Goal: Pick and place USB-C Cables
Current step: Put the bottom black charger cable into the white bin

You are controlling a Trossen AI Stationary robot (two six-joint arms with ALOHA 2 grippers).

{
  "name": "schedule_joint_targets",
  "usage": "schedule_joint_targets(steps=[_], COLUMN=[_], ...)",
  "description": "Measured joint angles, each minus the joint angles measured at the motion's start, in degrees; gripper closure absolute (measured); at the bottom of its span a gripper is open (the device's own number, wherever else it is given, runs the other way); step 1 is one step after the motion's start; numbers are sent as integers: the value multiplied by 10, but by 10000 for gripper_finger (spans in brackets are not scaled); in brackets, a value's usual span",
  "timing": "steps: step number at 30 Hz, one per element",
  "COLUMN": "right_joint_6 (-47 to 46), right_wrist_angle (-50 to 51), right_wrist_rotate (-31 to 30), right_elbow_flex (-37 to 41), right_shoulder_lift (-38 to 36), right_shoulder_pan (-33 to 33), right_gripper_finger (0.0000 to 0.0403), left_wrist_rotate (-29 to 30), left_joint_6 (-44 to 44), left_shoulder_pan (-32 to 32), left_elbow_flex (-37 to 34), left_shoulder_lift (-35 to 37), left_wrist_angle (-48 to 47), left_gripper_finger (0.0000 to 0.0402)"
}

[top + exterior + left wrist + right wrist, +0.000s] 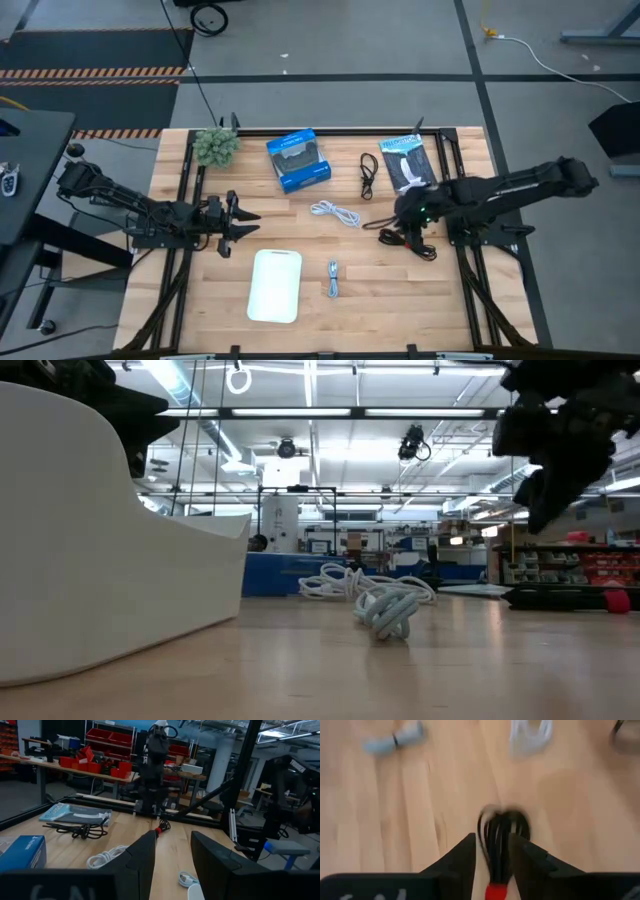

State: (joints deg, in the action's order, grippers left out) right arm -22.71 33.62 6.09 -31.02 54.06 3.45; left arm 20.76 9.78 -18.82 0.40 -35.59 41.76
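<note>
My right gripper is above the table's right-middle and open over the black cable with red tie. The white cable lies coiled at the table's centre. The plain black cable lies toward the far edge. The bluish-grey cable lies near the front, beside a white tray. My left gripper waits open on the table's left, pointing right, touching nothing. The low view shows the grey cable in front of the white one. My right gripper does not yet hold the black cable with red tie, which lies on the table below its two fingers. The red tie and the looped end both lie below the fingertips.
A blue box and a dark flat packet with white print lie along the far edge, with a small green plant at the far left corner. Black frame rails run along both sides of the table.
</note>
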Motion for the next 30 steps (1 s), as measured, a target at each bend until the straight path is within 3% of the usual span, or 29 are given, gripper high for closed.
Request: schedule_joint_targets(steps=[8, 17, 30], right_joint_6=[-42, -72, -75], right_wrist_angle=[110, 155, 209], right_wrist_rotate=[-5, -44, -50], right_elbow_flex=[-58, -98, -148], right_shoulder_lift=[125, 231, 365], right_shoulder_pan=[48, 81, 101], right_gripper_finger=[221, 172, 171], left_wrist_rotate=[0, 0, 0], left_joint_6=[0, 0, 0], left_shoulder_pan=[0, 0, 0], left_elbow_flex=[0, 0, 0], left_shoulder_lift=[0, 0, 0], left_wrist_angle=[0, 0, 0], left_gripper_finger=[269, 269, 269])
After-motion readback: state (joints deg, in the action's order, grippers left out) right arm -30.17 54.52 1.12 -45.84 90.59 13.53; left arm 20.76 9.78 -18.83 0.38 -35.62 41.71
